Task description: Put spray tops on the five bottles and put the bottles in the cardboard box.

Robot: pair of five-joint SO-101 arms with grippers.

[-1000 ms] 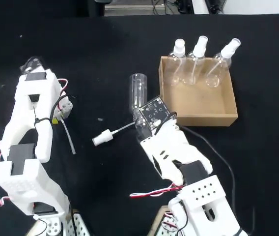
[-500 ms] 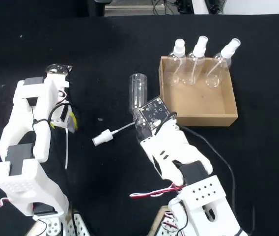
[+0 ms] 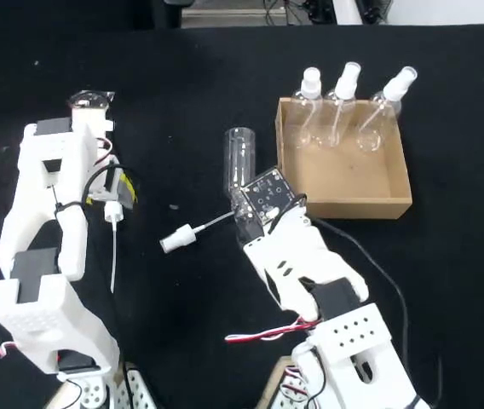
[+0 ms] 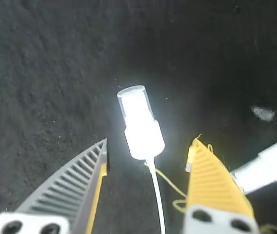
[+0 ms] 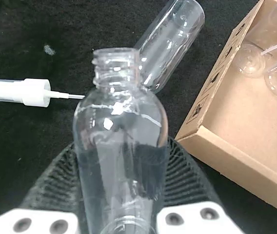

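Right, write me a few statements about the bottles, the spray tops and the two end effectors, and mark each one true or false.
1. Three capped bottles are in the cardboard box. True.
2. The bottle in the right end effector is already capped. False: its threaded neck is bare.
3. The left end effector is clamped on a spray top. False: its jaws stand open, and the spray top sits between them with a gap on each side.
4. An uncapped bottle lies on the table beside the box. True.
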